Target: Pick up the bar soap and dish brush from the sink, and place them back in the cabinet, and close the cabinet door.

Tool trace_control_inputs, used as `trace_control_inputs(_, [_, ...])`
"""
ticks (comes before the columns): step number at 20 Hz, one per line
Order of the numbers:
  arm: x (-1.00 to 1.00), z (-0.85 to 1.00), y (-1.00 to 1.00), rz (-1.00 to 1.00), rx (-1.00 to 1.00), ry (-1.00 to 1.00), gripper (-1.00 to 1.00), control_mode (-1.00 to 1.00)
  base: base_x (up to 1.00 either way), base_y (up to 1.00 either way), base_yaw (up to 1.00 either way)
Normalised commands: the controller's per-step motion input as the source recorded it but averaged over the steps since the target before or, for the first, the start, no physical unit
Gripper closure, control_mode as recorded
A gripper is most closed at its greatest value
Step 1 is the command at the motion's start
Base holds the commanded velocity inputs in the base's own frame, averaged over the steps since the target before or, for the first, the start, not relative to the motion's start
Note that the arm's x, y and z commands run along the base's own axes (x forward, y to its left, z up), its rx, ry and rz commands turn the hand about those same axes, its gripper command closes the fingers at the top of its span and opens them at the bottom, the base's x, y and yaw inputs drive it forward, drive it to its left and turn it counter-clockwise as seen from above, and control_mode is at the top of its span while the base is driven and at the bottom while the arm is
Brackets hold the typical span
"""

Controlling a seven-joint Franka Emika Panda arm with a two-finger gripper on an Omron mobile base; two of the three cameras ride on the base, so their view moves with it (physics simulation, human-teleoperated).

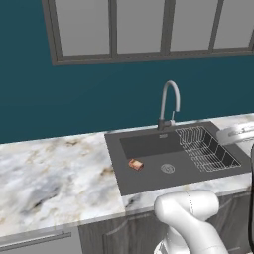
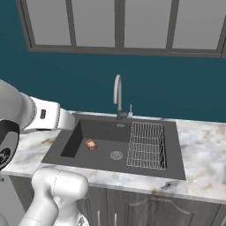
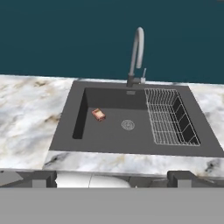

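We see the marble bench [image 3: 26, 105] around the sink [image 3: 109, 131], with the bar soap [image 3: 98, 114] on the basin floor left of the drain [image 3: 127, 125]. Our end effector [image 3: 112, 179], released and well short of the soap, risks clipping the near sink wall on a steep descent; we cannot make out the dish brush.

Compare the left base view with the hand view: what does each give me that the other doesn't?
Left base view alone: the window frame above the wall, and a broad run of marble counter left of the sink.
Hand view alone: the gripper's finger tips, spread wide apart with nothing between them, and the counter's front edge seen straight on.
Both: the sink, the bar soap on its floor left of the drain, the faucet and the wire dish rack.
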Motion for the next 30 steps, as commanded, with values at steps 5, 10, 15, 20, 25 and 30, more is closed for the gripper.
trace_control_inputs(5, [0.36, 0.0, 0.07, 0.0, 0.0, 0.07, -1.0, -1.0, 0.0, 0.0, 0.0])
trace_control_inputs(10, [0.16, 0.0, 0.09, 0.03, -0.01, 0.01, -1.0, -1.0, 0.0, 0.0, 0.0])
trace_control_inputs(15, [0.2, 0.0, 0.13, 0.09, -0.02, 0.02, -1.0, -1.0, 0.0, 0.0, 0.0])
trace_control_inputs(20, [0.28, -0.01, 0.17, 0.09, -0.02, 0.07, -1.0, -1.0, 0.0, 0.0, 0.0])
trace_control_inputs(25, [0.23, -0.1, 0.14, 0.08, -0.04, 0.05, -1.0, -1.0, 0.0, 0.0, 0.0])
trace_control_inputs(30, [0.26, -0.2, 0.08, 0.07, -0.05, 0.04, -1.0, -1.0, 0.0, 0.0, 0.0])
